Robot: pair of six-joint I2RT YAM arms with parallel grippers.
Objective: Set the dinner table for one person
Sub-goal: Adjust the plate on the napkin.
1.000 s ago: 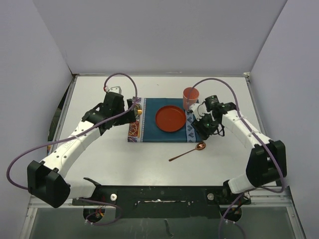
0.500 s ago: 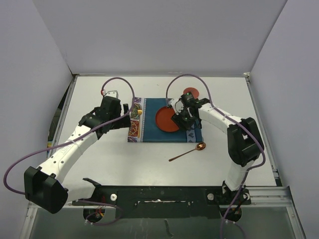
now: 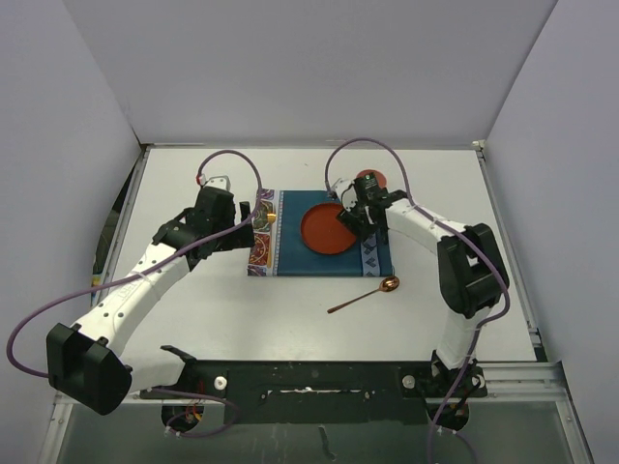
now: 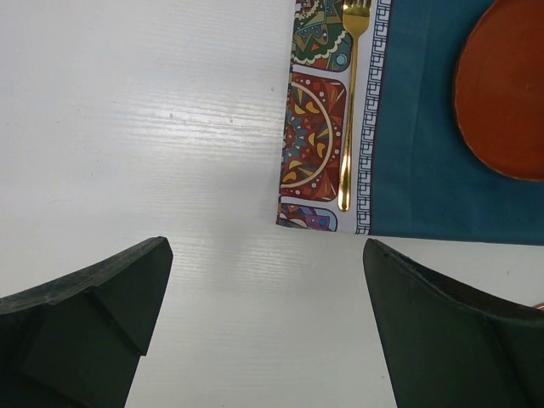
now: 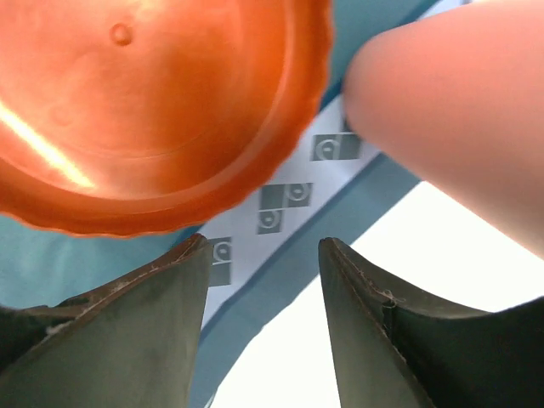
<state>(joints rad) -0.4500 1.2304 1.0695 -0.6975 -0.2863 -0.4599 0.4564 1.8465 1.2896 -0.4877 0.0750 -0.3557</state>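
The large white rectangular dinner table (image 3: pixel 290 309) spreads beneath everything, from the arm bases out to the walls. A teal cloth placemat with patterned ends (image 3: pixel 290 253) lies at its centre as the base for one place setting. A round orange plate (image 3: pixel 327 230) sits in the middle of the mat. A slim gold fork (image 4: pixel 347 110) lies along the patterned strip at the plate's 9 o'clock, prongs towards 12, where a diner's left hand would find it. An orange plastic cup (image 5: pixel 450 110) stands at the plate's 1 o'clock by the mat's far corner; I cannot tell whether its base is on the cloth. The right gripper (image 5: pixel 263 246) hangs low between plate and cup, its fingers parted with nothing between them. The left gripper (image 4: pixel 265 251) hovers off the mat's 9 o'clock edge, fingers spread wide and empty. A copper spoon (image 3: pixel 363 297) lies slantwise on the bare table at the plate's 5 o'clock, off the mat, so it looks like the piece left to place.
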